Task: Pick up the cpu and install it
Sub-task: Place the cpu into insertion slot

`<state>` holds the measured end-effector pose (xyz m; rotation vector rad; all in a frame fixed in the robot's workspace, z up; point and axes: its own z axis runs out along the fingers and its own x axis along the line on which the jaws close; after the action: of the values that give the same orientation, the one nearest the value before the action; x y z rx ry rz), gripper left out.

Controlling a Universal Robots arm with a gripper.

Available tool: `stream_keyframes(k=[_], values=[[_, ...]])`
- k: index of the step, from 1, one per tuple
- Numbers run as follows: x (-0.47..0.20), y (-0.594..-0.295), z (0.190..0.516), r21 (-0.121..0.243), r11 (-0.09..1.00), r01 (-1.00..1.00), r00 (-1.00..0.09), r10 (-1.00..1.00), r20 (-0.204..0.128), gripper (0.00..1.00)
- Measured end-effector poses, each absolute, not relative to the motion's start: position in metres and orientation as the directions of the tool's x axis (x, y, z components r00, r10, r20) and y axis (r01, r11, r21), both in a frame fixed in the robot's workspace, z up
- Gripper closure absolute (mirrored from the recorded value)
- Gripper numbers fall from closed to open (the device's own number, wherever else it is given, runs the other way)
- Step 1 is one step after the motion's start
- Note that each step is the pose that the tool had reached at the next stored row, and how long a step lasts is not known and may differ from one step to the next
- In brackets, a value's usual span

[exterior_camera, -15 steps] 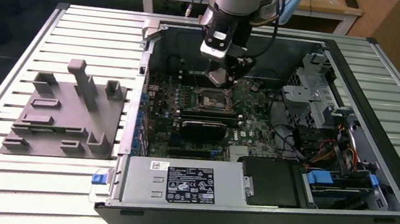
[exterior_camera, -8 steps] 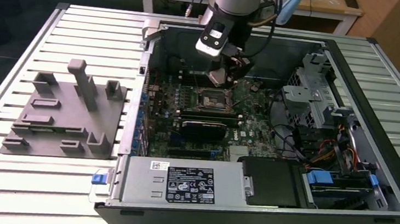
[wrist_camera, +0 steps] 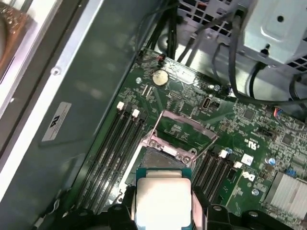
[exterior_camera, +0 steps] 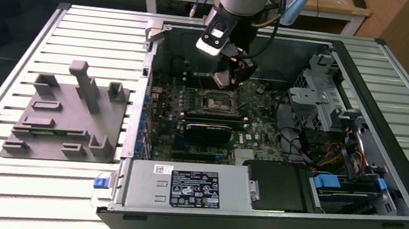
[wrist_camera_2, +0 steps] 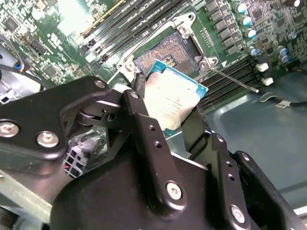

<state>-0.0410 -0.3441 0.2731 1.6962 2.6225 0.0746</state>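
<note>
Cpu [wrist_camera_2: 173, 100]: pale metal top, teal rim. It was clamped by two opposite edges between the black fingers [wrist_camera_2: 144, 125] of the gripper [wrist_camera_2: 169, 112], which was closed on it. It was held tilted just above the open socket [wrist_camera_2: 165, 53], not seated. In the first wrist view the cpu [wrist_camera: 162, 203] was recorded before the raised load frame [wrist_camera: 184, 130], with memory slots [wrist_camera: 115, 143] on either side. In the exterior view the gripper [exterior_camera: 227, 78] was placed at twelve o'clock of the socket [exterior_camera: 216, 100], over the green motherboard [exterior_camera: 261, 111] inside the open computer case [exterior_camera: 400, 184]. Power supply [exterior_camera: 182, 186] was listed at six o'clock of the socket. Grey fixture plate [exterior_camera: 61, 120] was listed at nine o'clock of the case, on the slatted table [exterior_camera: 2, 185].
</note>
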Motion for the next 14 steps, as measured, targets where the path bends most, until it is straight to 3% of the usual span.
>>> stream_keyframes(k=[14], values=[[-0.0409,-0.3441,0.2722,0.050,0.220,0.974,-0.221,0.975,0.011,0.46]])
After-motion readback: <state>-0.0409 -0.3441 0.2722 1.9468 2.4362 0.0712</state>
